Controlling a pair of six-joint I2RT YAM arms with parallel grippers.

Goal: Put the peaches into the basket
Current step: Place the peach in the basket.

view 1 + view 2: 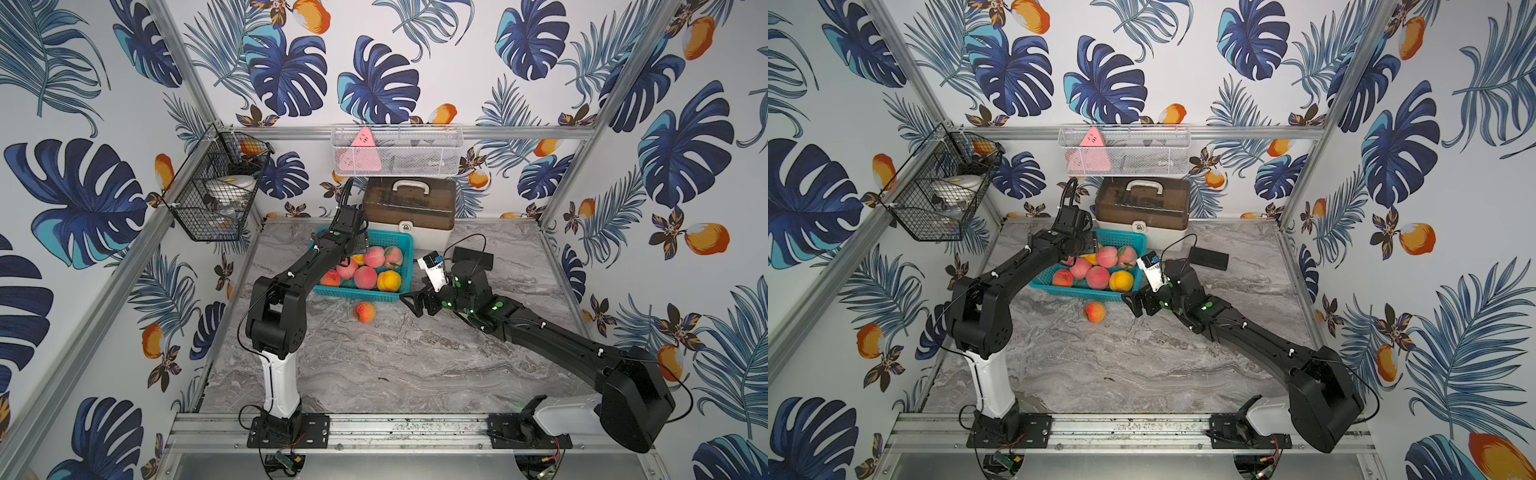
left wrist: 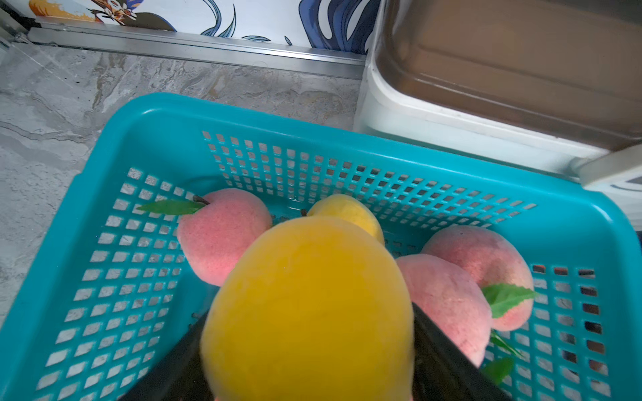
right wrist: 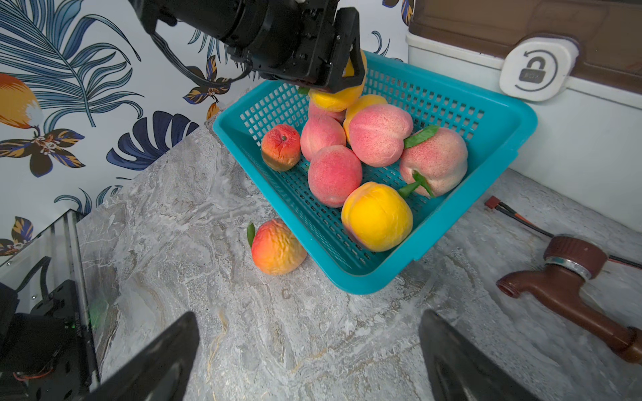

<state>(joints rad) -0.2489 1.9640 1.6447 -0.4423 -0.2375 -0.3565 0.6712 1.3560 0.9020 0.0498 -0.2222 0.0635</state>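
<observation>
Marbled grey worktop (image 1: 415,353), teal basket (image 1: 357,294) of peaches (image 1: 365,276), left tool (image 2: 307,314) clamped on a yellow peach (image 3: 333,99) above it, right tool (image 3: 309,317) wide and empty, orange-red peach (image 1: 364,312) loose just beside the basket

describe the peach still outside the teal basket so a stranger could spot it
Find the teal perforated plastic basket on the grey marbled tabletop. Beside its wall nearest the arm bases lies a wrinkled orange-red toy peach. Unlike the rest, it's on the table.
</observation>
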